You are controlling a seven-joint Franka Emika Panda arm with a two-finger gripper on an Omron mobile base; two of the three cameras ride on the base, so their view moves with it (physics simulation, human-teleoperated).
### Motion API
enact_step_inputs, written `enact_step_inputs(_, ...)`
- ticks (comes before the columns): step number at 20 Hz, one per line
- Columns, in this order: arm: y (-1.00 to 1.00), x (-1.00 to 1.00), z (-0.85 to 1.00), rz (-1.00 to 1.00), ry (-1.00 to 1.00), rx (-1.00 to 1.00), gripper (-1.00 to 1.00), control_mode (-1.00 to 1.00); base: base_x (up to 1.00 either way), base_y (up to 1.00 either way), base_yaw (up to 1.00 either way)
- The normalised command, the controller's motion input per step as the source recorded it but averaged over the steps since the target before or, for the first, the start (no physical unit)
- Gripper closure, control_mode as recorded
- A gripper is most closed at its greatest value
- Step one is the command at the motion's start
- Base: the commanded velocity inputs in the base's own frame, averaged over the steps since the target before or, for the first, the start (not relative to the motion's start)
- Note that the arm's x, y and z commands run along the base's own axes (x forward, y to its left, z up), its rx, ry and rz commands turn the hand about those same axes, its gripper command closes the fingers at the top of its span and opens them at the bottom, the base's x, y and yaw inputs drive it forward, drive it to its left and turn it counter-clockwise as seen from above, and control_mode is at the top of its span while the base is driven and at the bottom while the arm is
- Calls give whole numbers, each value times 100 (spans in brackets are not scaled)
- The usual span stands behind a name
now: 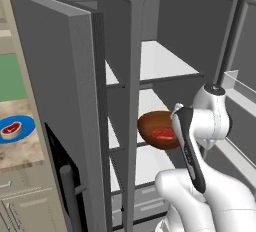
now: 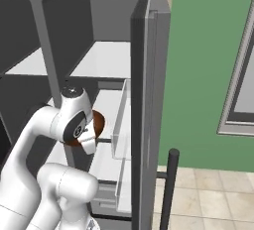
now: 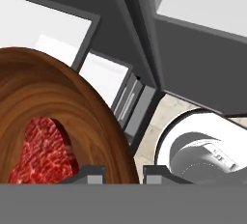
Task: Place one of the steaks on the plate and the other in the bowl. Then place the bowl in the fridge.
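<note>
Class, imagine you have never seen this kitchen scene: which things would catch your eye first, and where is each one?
First, the round dark brown wooden bowl with a bright red raw steak inside, held tilted by the robot's jaws, shut on its rim, in front of the white shelves of the open grey fridge. Next, far left on the counter, the flat bright blue plate carrying the fat-rimmed steak.

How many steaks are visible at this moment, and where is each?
2. One steak with a pale fat rim lies on the blue plate on the counter; the all-red steak sits in the brown bowl at the open fridge.
</note>
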Motion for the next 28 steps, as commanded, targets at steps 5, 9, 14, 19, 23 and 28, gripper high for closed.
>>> enact_step_inputs(5, 0, 37, -12, -16, -3, 2, 100, -100, 0, 0, 0)
enact_step_inputs(9, 0, 32, -5, -33, 0, 2, 100, -100, 0, 0, 0)
enact_step_inputs(14, 0, 13, -8, -38, 0, 0, 100, -100, 0, 0, 0)
enact_step_inputs(19, 0, -52, 1, -28, -9, 1, 100, -100, 0, 0, 0)
enact_step_inputs(23, 11, -77, 39, -17, -31, 0, 100, -100, 0, 0, 0)
enact_step_inputs(28, 0, -34, 33, -18, -26, 0, 100, -100, 0, 0, 0)
